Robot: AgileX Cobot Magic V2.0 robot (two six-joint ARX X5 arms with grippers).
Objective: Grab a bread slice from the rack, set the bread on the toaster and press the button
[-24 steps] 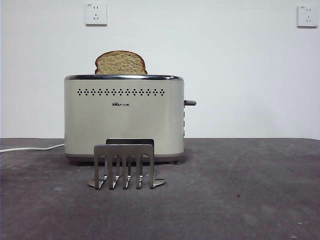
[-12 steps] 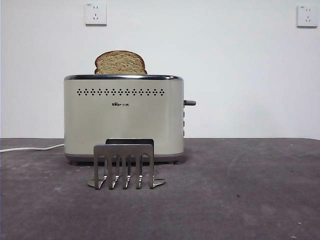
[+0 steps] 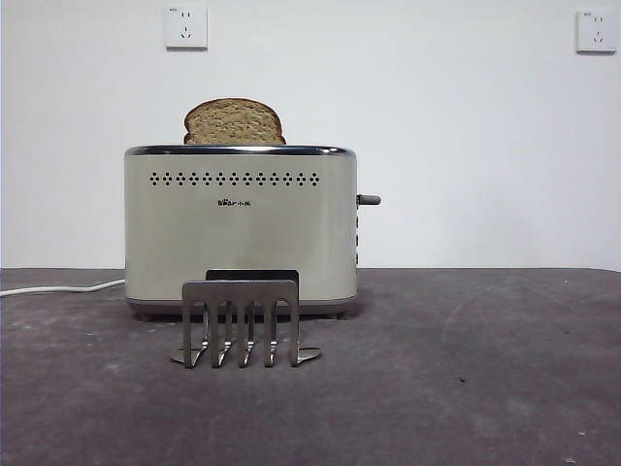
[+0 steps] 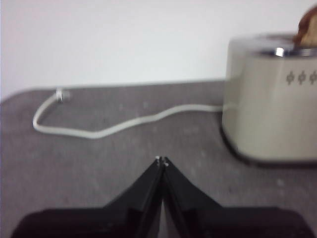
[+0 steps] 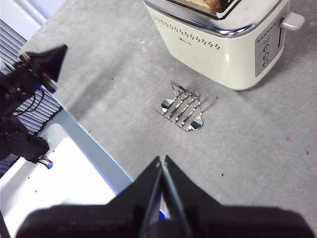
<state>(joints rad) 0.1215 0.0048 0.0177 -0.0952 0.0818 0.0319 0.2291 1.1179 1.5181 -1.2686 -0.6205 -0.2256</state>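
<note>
My right pincer (image 5: 162,159) hangs pinched together above the surface (image 3: 466,388); bread (image 3: 234,122) sits in the toaster (image 3: 240,233), so I'd press the button (image 3: 370,200) straight down.

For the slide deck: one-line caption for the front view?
Bread slice standing in cream toaster, empty toast rack in front.

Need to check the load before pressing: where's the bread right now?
The bread stands upright in the toaster slot, its rounded top poking above the chrome rim in the front view, behind the empty rack. Neither pincer is near it.
</note>
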